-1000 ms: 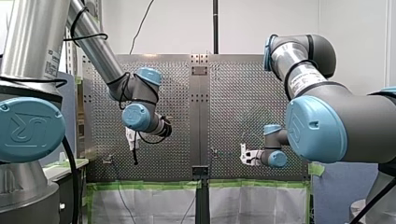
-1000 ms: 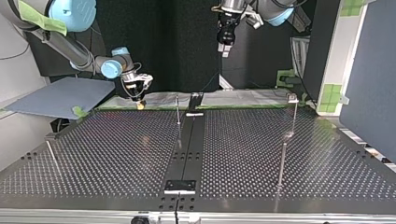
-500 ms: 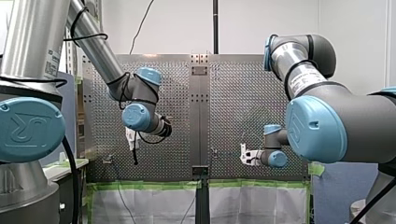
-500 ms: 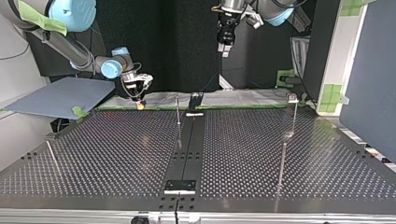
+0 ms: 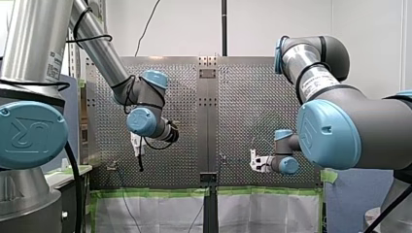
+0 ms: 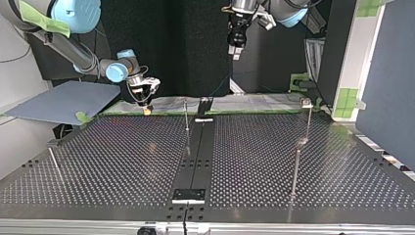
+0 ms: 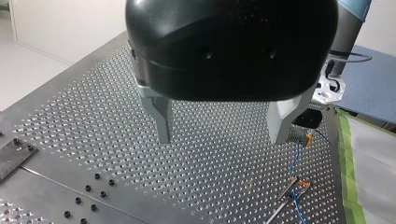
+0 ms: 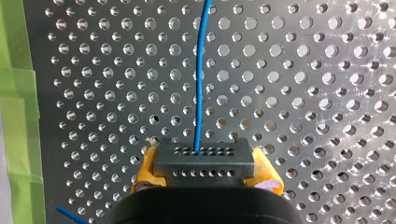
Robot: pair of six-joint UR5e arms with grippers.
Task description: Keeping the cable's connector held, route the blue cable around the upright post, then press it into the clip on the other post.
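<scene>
Wrist views: my right gripper [image 8: 205,173] clamps the connector [image 8: 204,161], left gripper [image 7: 222,126] open; next I'd lead the blue cable [image 8: 201,74] round the upright post [image 6: 186,116].

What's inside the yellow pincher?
My right gripper clamps a dark connector, with the blue cable plugged into it. The connector's back end is hidden by the gripper body.

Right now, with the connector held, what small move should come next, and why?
Probably lower my left end effector toward the blue cable: it hangs open and empty above the table, while my right end effector is shut on the connector, so the cable's free run has nothing guiding it.
</scene>
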